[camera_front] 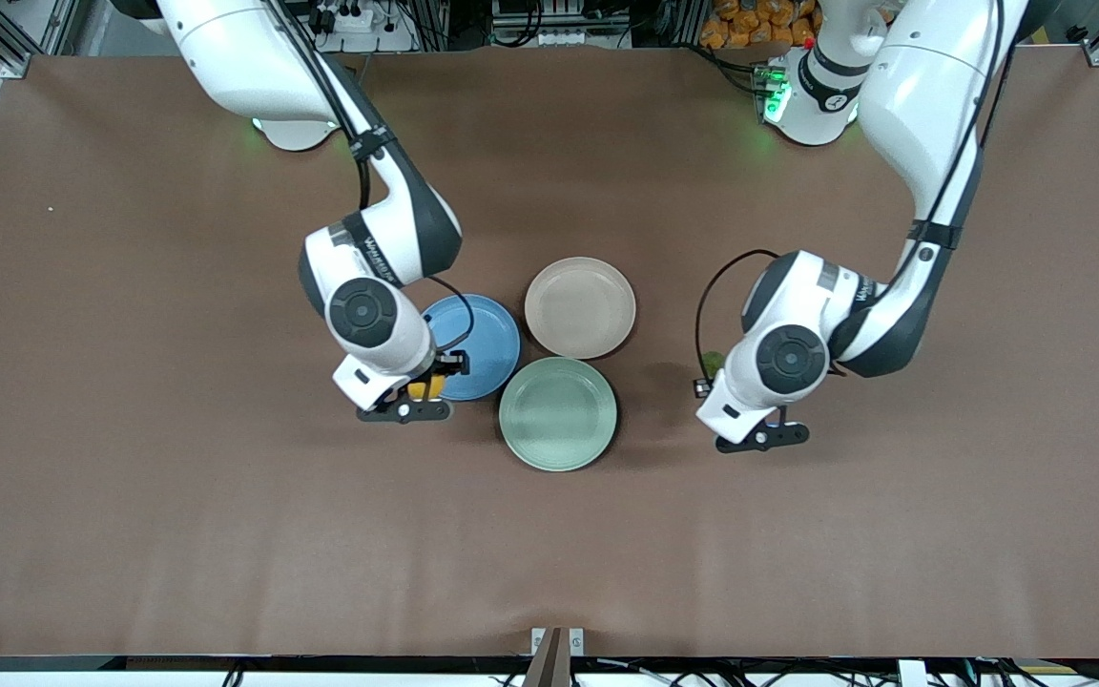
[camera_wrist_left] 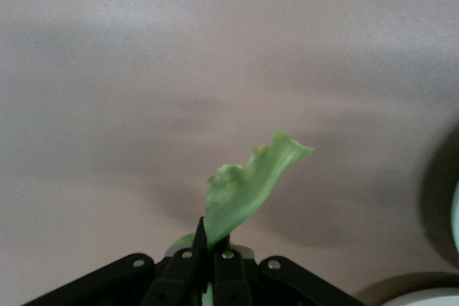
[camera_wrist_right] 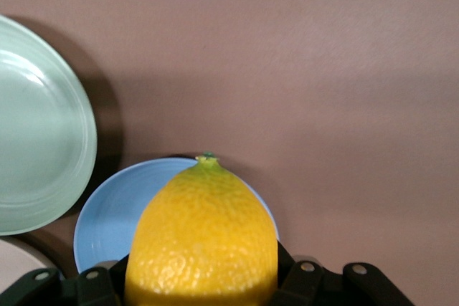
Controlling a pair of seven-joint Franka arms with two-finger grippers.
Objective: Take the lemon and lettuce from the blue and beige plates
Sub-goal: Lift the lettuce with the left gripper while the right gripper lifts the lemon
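Note:
My right gripper [camera_front: 427,387] is shut on the yellow dimpled lemon [camera_wrist_right: 204,238], which it holds up over the edge of the blue plate [camera_front: 485,336]. The blue plate also shows under the lemon in the right wrist view [camera_wrist_right: 107,220] and has nothing on it. My left gripper [camera_wrist_left: 213,246] is shut on the wrinkled green lettuce [camera_wrist_left: 247,184] and holds it above bare brown table, toward the left arm's end from the plates. In the front view only a bit of lettuce [camera_front: 712,364] shows beside the left hand. The beige plate [camera_front: 580,307] has nothing on it.
A pale mint-green plate [camera_front: 558,413] with nothing on it lies nearer the front camera, touching the blue and beige plates; it also shows in the right wrist view [camera_wrist_right: 36,148]. Brown table [camera_front: 177,496] spreads wide on all sides of the plates.

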